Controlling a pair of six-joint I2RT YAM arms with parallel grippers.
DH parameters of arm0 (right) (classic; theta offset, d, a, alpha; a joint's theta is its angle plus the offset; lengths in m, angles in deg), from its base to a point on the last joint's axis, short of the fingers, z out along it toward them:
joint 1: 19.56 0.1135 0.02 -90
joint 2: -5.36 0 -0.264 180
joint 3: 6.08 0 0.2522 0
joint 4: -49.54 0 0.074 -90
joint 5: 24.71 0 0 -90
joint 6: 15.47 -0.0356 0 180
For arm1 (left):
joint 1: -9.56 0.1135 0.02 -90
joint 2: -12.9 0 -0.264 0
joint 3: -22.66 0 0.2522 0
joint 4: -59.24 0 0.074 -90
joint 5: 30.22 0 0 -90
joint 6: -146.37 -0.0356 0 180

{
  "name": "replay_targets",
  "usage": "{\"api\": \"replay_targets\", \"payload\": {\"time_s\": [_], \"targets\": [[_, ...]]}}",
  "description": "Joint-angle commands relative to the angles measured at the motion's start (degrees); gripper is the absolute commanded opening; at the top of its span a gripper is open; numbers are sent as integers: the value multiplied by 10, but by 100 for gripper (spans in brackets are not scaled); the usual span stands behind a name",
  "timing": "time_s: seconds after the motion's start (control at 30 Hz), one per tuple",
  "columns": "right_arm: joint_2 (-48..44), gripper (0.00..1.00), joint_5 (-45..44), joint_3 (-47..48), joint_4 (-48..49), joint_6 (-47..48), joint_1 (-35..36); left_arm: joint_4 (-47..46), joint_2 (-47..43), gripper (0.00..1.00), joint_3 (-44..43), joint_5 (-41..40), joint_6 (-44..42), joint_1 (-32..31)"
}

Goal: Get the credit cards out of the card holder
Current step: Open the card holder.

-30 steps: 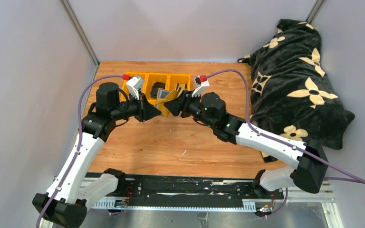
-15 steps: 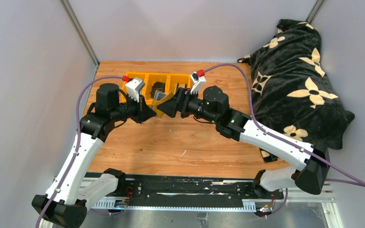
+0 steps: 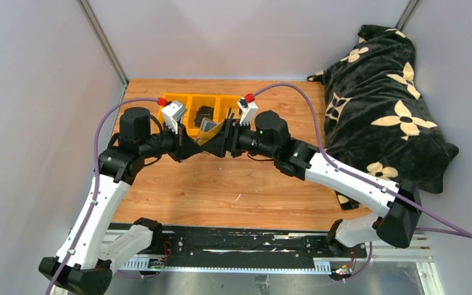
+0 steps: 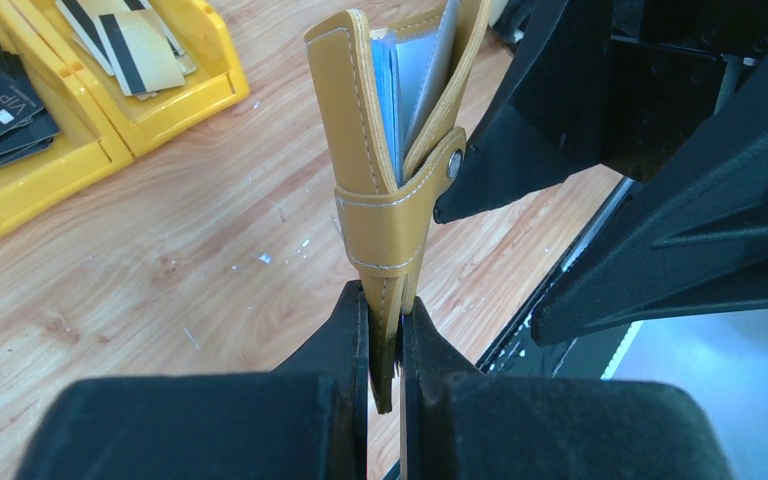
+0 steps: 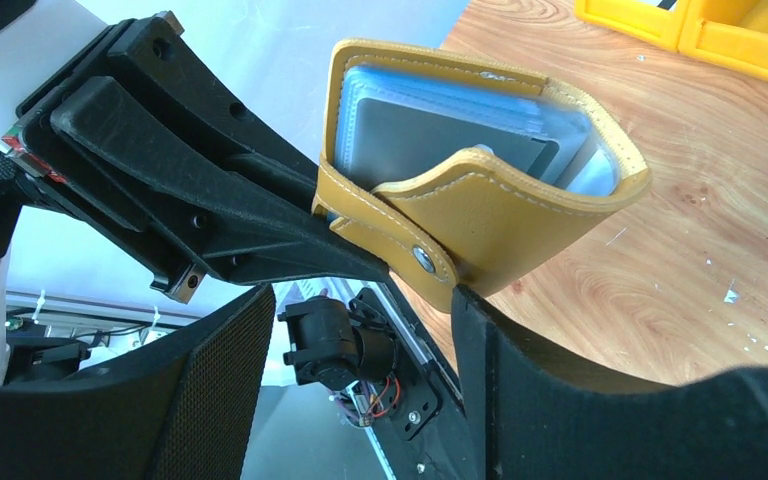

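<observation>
The mustard card holder (image 4: 385,150) is held up in the air above the desk (image 3: 221,190), between the two arms and just in front of the yellow bins (image 3: 192,100). The left claw (image 4: 385,330) is clenched on the holder's lower edge, so the holder stands upright with its mouth at the top. The snap tab (image 5: 480,215) wraps across the holder's front, its metal stud showing. Grey credit cards (image 5: 440,140) sit inside against the blue lining, their top edges level with the rim.

The right claw (image 5: 360,295) is released, its fingers (image 5: 210,400) spread wide below the holder. One finger comes close to the tab's corner, though whether it touches is hard to tell from this angle.

In the left wrist view, one bin holds tan cards with dark stripes (image 4: 125,45) and the next holds black cards (image 4: 0,100).
</observation>
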Motion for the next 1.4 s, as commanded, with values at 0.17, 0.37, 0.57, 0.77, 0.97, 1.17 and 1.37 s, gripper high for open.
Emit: {"api": "replay_targets", "payload": {"time_s": [0.17, 0.37, 0.57, 0.77, 0.97, 1.17, 1.37], "targets": [[11, 61, 34, 43, 10, -6, -10, 4, -15, 0, -7, 54, -7, -2], [26, 43, 55, 56, 25, -26, -14, 14, -19, 0, -2, 56, -27, -2], [49, 6, 58, 85, -10, -35, -17, 30, -23, 0, 2, 47, -56, -2], [49, 0, 71, 92, -15, -37, -17, 41, -25, 0, 1, 32, -83, -2], [1, 44, 78, 57, -72, 2, -20, 56, -27, 0, -10, 23, -100, -3], [-47, 59, 72, -15, -72, -4, -32, 60, -26, 0, -16, 36, -97, -2], [-34, 57, 76, -6, -74, -1, -38, 60, -23, 0, -24, 47, -86, -3]]}}
